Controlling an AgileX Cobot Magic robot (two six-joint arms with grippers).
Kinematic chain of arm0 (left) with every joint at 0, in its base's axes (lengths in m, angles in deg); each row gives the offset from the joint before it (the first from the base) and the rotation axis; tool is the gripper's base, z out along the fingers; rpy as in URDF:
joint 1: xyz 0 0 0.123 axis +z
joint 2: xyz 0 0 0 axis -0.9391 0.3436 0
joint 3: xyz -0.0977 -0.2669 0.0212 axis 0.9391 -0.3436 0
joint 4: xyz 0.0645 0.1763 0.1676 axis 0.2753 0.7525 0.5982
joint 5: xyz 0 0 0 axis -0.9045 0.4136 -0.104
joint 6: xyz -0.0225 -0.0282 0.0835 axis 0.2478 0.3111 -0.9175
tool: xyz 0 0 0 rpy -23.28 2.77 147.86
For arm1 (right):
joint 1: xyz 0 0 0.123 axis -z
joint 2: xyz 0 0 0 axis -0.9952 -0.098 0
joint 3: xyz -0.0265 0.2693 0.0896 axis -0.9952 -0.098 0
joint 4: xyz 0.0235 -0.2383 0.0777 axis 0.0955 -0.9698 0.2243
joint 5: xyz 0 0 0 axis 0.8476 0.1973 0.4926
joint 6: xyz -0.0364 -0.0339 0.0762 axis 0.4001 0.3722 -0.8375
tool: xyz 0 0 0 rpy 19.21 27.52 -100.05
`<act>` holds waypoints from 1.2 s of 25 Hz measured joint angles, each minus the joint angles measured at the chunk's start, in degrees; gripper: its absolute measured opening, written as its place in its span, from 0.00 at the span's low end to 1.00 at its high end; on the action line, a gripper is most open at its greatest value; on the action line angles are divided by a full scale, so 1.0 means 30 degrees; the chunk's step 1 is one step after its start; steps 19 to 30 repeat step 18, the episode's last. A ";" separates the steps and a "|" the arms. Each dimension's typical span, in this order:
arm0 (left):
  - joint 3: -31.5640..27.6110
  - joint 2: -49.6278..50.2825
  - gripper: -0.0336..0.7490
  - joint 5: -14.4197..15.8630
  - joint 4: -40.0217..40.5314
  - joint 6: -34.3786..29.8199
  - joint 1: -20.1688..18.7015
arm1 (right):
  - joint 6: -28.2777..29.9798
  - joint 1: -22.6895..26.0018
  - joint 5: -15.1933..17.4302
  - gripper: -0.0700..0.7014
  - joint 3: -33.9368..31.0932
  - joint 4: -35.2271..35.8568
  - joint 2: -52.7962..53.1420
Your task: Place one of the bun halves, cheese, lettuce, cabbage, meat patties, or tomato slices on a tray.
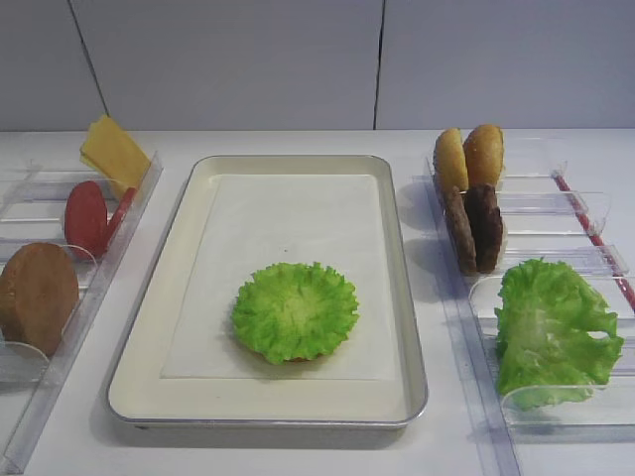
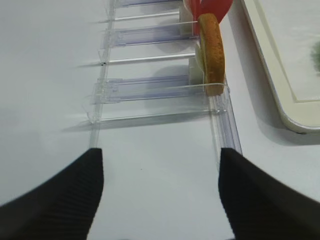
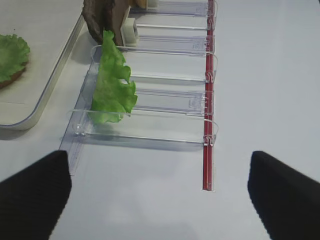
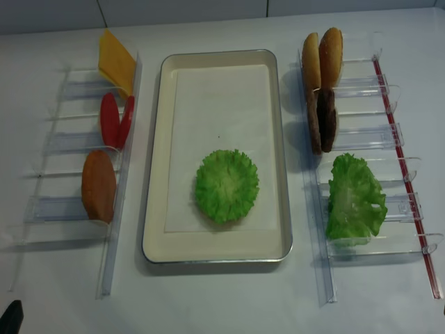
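Observation:
The frilly lettuce (image 1: 296, 310) lies flat on the paper liner of the cream tray (image 1: 409, 297), with a brown edge showing under it in the right wrist view. The cabbage (image 1: 551, 327), two meat patties (image 1: 474, 228) and two bun halves (image 1: 469, 156) stand in the right holder. Another bun half (image 1: 38, 293), the tomato slices (image 1: 87, 218) and the cheese (image 1: 114, 152) stand in the left holder. My right gripper (image 3: 157, 170) hangs open over bare table, short of the cabbage (image 3: 112, 85). My left gripper (image 2: 160, 165) is open too, short of the bun half (image 2: 212, 47).
Clear plastic holders flank the tray, one on the left (image 4: 62, 142) and one on the right (image 4: 389, 139). A red strip (image 4: 410, 188) runs along the right holder's outer side. A grey wall stands behind the white table.

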 joint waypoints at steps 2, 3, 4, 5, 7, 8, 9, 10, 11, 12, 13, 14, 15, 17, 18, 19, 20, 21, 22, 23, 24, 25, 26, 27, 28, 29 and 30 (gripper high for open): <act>0.0000 0.0000 0.67 0.0000 0.0000 0.0000 0.0000 | 0.0000 0.0000 0.0000 0.98 0.0000 0.0000 0.0000; 0.0000 0.0000 0.67 0.0000 0.0000 0.0000 0.0000 | 0.0000 0.0000 0.0000 0.98 0.0000 0.0000 0.0000; 0.0000 0.0000 0.67 0.0000 0.0000 0.0000 0.0000 | 0.0000 0.0000 0.0000 0.98 0.0000 0.0000 0.0000; 0.0000 0.0000 0.67 0.0000 0.0000 0.0000 0.0000 | 0.0000 0.0000 0.0000 0.98 0.0000 0.0000 0.0000; 0.0000 0.0000 0.67 0.0000 0.0000 0.0000 0.0000 | 0.0000 0.0000 0.0000 0.98 0.0000 0.0000 0.0000; 0.0000 0.0000 0.67 0.0000 0.0000 0.0000 0.0000 | 0.0000 0.0000 0.0000 0.98 0.0000 0.0000 0.0000; 0.0000 0.0000 0.67 0.0000 0.0000 0.0000 0.0000 | 0.0000 0.0000 0.0000 0.98 0.0000 0.0000 0.0000; 0.0000 0.0000 0.67 0.0000 0.0000 0.0000 0.0000 | 0.0000 0.0000 0.0000 0.98 0.0000 0.0000 0.0000; 0.0000 0.0000 0.67 0.0000 0.0000 0.0000 0.0000 | 0.0047 0.0000 0.0000 0.98 0.0000 0.0000 0.0000; 0.0000 0.0000 0.67 0.0000 0.0000 0.0000 0.0000 | 0.0047 0.0000 0.0000 0.98 0.0000 0.0000 0.0000; 0.0000 0.0000 0.67 0.0000 0.0000 0.0000 0.0000 | 0.0047 0.0000 0.0000 0.98 0.0000 0.0000 0.0000; 0.0000 0.0000 0.67 0.0000 0.0000 0.0000 0.0000 | 0.0047 0.0000 0.0000 0.98 0.0000 0.0000 0.0000; 0.0000 0.0000 0.67 0.0000 0.0000 0.0000 0.0000 | 0.0047 0.0000 0.0000 0.98 0.0000 0.0000 0.0000; 0.0000 0.0000 0.67 0.0000 0.0000 0.0000 0.0000 | 0.0047 0.0000 0.0000 0.98 0.0000 0.0000 0.0000; 0.0000 0.0000 0.67 0.0000 0.0000 0.0000 0.0000 | 0.0047 0.0000 0.0000 0.98 0.0000 0.0000 0.0000; 0.0000 0.0000 0.67 0.0000 0.0000 0.0000 0.0000 | 0.0047 0.0000 0.0000 0.98 0.0000 0.0000 0.0000; 0.0000 0.0000 0.67 0.0000 0.0000 0.0000 0.0000 | 0.0047 0.0000 0.0000 0.98 0.0000 0.0000 0.0000; 0.0000 0.0000 0.67 0.0000 0.0000 0.0000 0.0000 | 0.0047 0.0000 0.0000 0.98 0.0000 0.0000 0.0000; 0.0000 0.0000 0.67 0.0000 0.0000 0.0000 0.0000 | 0.0047 0.0000 0.0000 0.98 0.0000 0.0000 0.0000; 0.0000 0.0000 0.67 0.0000 0.0000 0.0000 0.0000 | 0.0047 0.0000 0.0000 0.98 0.0000 0.0000 0.0000; 0.0000 0.0000 0.67 0.0000 0.0000 0.0000 0.0000 | 0.0047 0.0000 0.0000 0.98 0.0000 0.0000 0.0000; 0.0000 0.0000 0.67 0.0000 0.0000 0.0000 0.0000 | 0.0047 0.0000 0.0000 0.98 0.0000 0.0000 0.0000; 0.0000 0.0000 0.67 0.0000 0.0000 0.0000 0.0000 | 0.0047 0.0000 0.0000 0.98 0.0000 0.0000 0.0000; 0.0000 0.0000 0.67 0.0000 0.0000 0.0000 0.0000 | 0.0047 0.0000 0.0000 0.98 0.0000 0.0000 0.0000; 0.0000 0.0000 0.67 0.0000 0.0000 0.0000 0.0000 | 0.0047 0.0000 0.0000 0.98 0.0000 0.0000 0.0000; 0.0000 0.0000 0.67 0.0000 0.0000 0.0000 0.0000 | 0.0047 0.0000 0.0000 0.98 0.0000 0.0000 0.0000; 0.0000 0.0000 0.67 0.0000 0.0000 0.0000 0.0000 | 0.0047 0.0000 0.0000 0.98 0.0000 0.0000 0.0000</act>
